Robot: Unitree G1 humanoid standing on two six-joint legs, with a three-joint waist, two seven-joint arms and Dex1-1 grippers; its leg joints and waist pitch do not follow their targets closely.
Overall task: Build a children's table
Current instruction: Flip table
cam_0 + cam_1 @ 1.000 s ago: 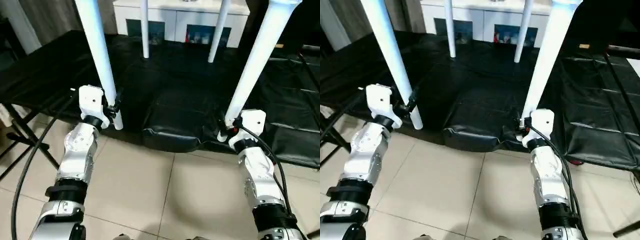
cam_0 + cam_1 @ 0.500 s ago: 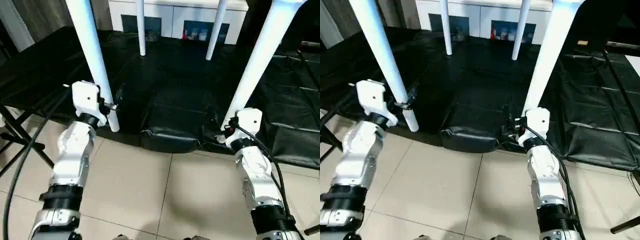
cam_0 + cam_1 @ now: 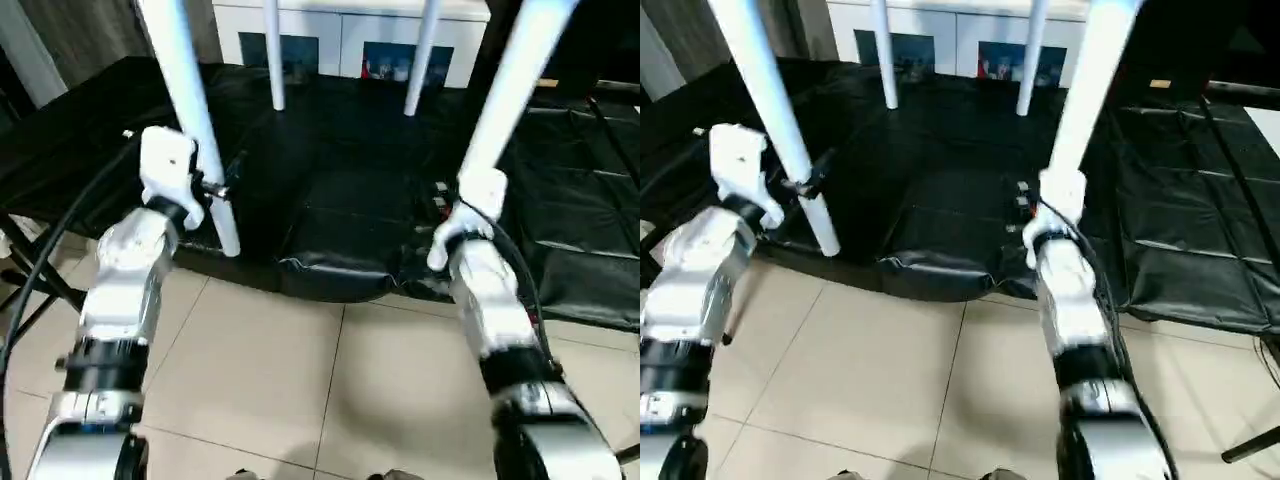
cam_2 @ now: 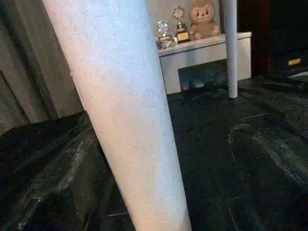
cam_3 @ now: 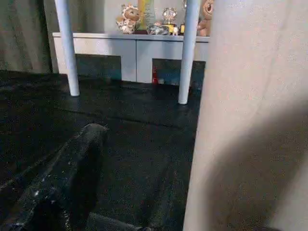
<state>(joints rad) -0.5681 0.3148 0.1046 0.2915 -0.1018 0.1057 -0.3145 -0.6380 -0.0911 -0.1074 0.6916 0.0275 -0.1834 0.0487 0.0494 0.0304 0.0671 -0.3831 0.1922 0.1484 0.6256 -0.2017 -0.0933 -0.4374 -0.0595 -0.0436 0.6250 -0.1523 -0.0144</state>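
The children's table is standing legs-down, its two near legs slanting in from the top of the frame: the left near leg [image 3: 195,120] is being released by the left gripper [image 3: 218,188], the right near leg [image 3: 505,95] by the right gripper [image 3: 447,222]. The two far legs [image 3: 272,55] are being rested on the black-covered table [image 3: 360,190] near the upper centre. Assembly is being judged finished and the table positioned; next, the arms need moving clear

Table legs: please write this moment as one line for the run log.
left gripper: open at near left leg | right gripper: at near right leg | far legs: on black table
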